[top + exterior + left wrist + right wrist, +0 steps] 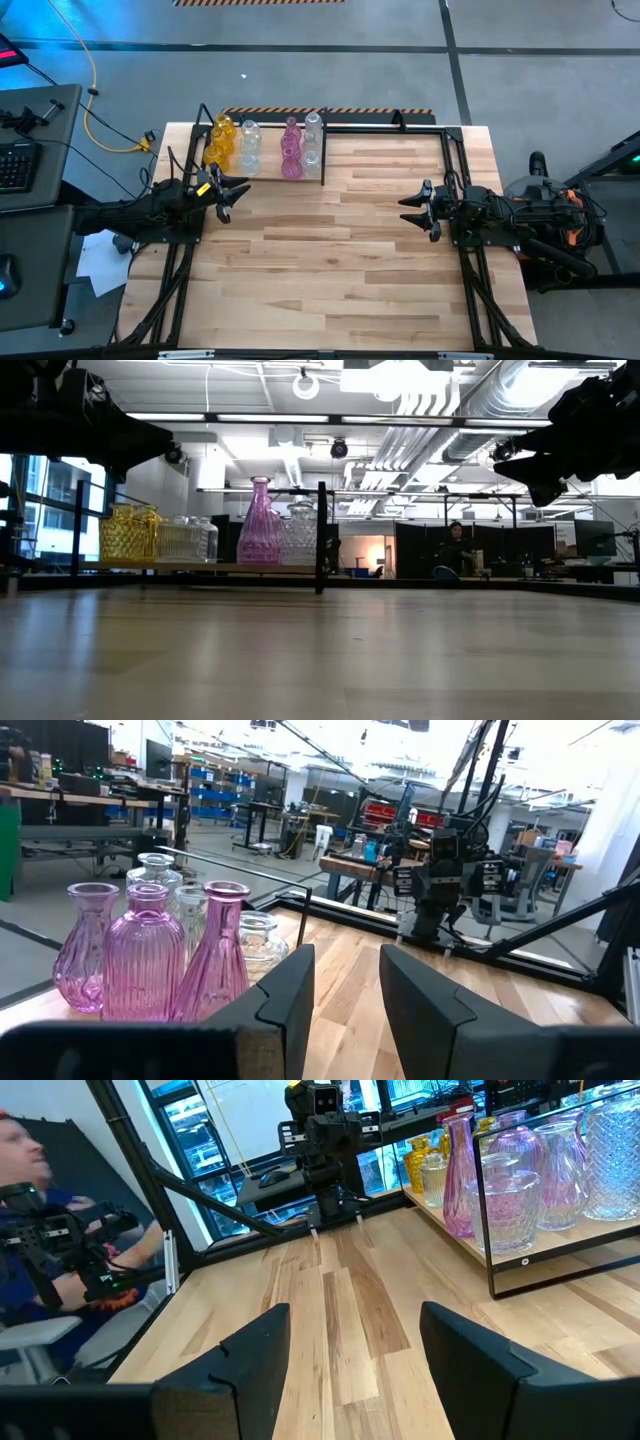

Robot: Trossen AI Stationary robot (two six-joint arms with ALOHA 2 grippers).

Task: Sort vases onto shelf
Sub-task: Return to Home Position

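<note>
Several small glass vases stand on their bases on the shelf [400, 125] at the table's far edge, all to the left of its black upright divider [323, 150]: amber-yellow vases [219, 141], clear vases [250, 148], pink vases [291, 150] and more clear vases [313, 133]. The low view shows them in a row [260, 525]. My left gripper [224, 196] hangs open at the table's left, just near of the yellow vases, with nothing between its fingers [345, 1000]. My right gripper [416, 206] hangs open at the table's right, holding nothing [355, 1350].
Black rod frames [465, 250] run along the table's left and right sides under the arms. A desk with a keyboard [15, 165] stands beyond the left edge. A person [40, 1230] sits beyond the table's near side. Bare wood tabletop [330, 260] lies between the arms.
</note>
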